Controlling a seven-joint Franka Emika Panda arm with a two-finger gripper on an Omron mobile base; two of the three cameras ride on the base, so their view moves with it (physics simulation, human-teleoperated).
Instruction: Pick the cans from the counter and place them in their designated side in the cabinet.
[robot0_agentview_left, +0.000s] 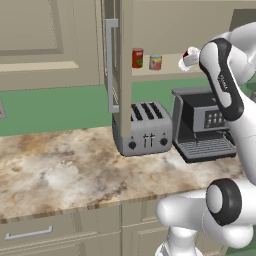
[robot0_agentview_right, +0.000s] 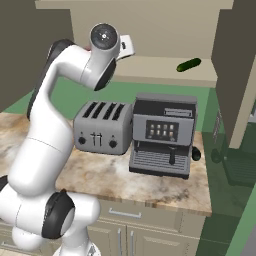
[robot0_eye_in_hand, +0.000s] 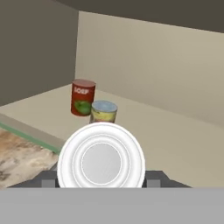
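While clamped between the fingers (robot0_eye_in_hand: 101, 181), the can (robot0_eye_in_hand: 101, 162) hangs above the shelf (robot0_eye_in_hand: 183, 144).

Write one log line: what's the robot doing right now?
phase: placing | tool: shut on white-bottomed can, over cabinet shelf | already on shelf: yellow-banded can, tall red can | counter: toaster, coffee machine

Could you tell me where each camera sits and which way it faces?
Left base view: behind the arm's left, facing the toaster and open cabinet; arm at right.
Right base view: behind the arm's right, facing the toaster and coffee machine; arm at left.
Hand view: on the hand, facing the cabinet shelf; the claw holds a can.
Both base views share the toaster.
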